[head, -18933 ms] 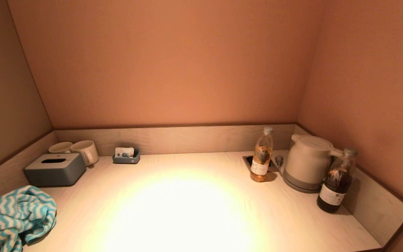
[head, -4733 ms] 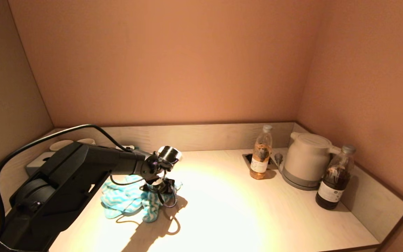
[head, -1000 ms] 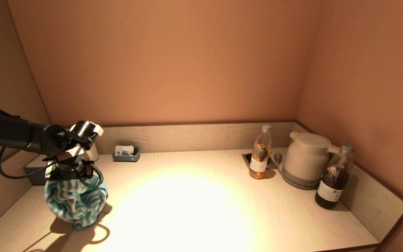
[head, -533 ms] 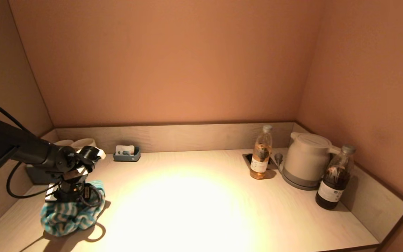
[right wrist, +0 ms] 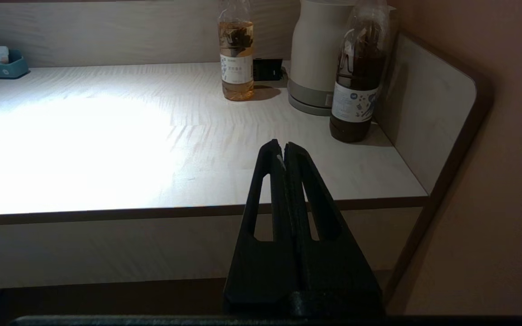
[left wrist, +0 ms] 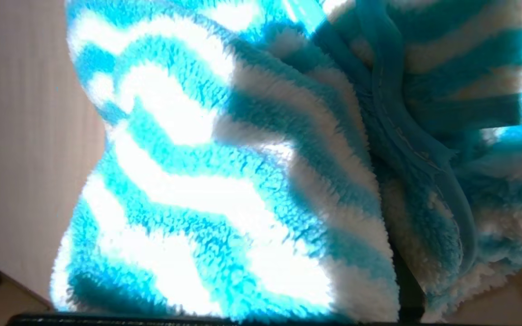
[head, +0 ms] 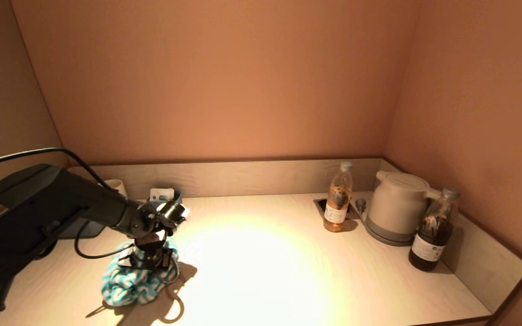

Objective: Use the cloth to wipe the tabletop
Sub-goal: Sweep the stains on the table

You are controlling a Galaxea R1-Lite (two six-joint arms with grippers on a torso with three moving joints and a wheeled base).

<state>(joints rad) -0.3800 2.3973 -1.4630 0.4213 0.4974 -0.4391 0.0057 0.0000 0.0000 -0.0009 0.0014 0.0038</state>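
The cloth (head: 132,283) is a fluffy teal-and-white zigzag towel, bunched on the pale wooden tabletop (head: 265,267) left of centre. My left gripper (head: 151,260) points down into the top of the bundle and is shut on it, pressing it on the table. In the left wrist view the cloth (left wrist: 224,181) fills the picture and hides the fingers. My right gripper (right wrist: 283,147) is shut and empty, parked in front of the table's front edge (right wrist: 152,212), out of the head view.
A grey tissue box (head: 79,230) and a white mug (head: 115,185) stand behind my left arm, a small blue tray (head: 165,195) at the back. At back right stand an amber bottle (head: 337,199), a white kettle (head: 397,208) and a dark bottle (head: 432,231).
My left gripper has dragged the cloth to the right across the table, from near the left edge towards the lit middle. The right arm has not moved.
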